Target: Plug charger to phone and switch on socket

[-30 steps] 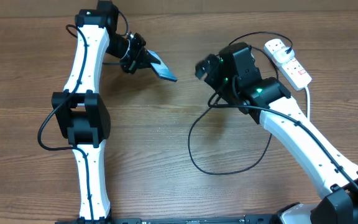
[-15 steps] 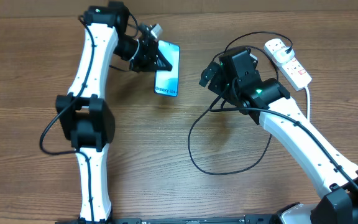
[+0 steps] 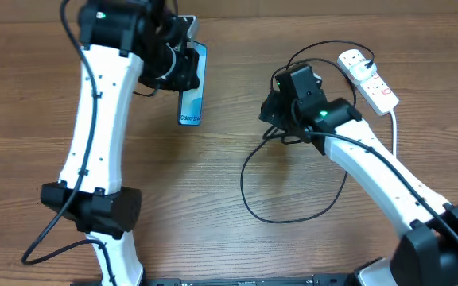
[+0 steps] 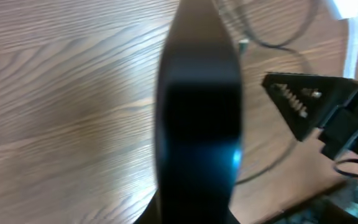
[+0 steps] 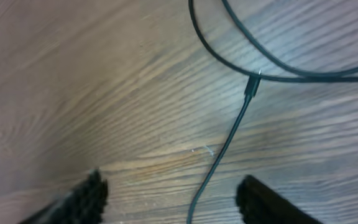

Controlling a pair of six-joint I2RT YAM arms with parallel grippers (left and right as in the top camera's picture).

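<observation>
My left gripper (image 3: 184, 70) is shut on the phone (image 3: 191, 89) and holds it above the back of the table with the lit screen facing the front. In the left wrist view the phone (image 4: 197, 118) shows as a dark blurred slab filling the middle. The charger (image 3: 249, 202) lies in a black loop on the wood. Its connector tip (image 5: 252, 84) lies ahead of my right gripper (image 5: 171, 183), which is open low over the table with the cable (image 5: 213, 174) lying well below its fingers, untouched. The socket (image 3: 368, 78) lies at the back right.
The socket's thick white cord (image 3: 393, 119) runs down beside the right arm. Black arm cables hang by the left arm's base (image 3: 86, 214). In the left wrist view the right gripper (image 4: 309, 106) shows at the right, over the wooden table (image 3: 213, 183).
The left arm has lifted the phone and moved it left, its screen now facing the front. The right gripper has dropped closer to the cable and its jaws have narrowed.
</observation>
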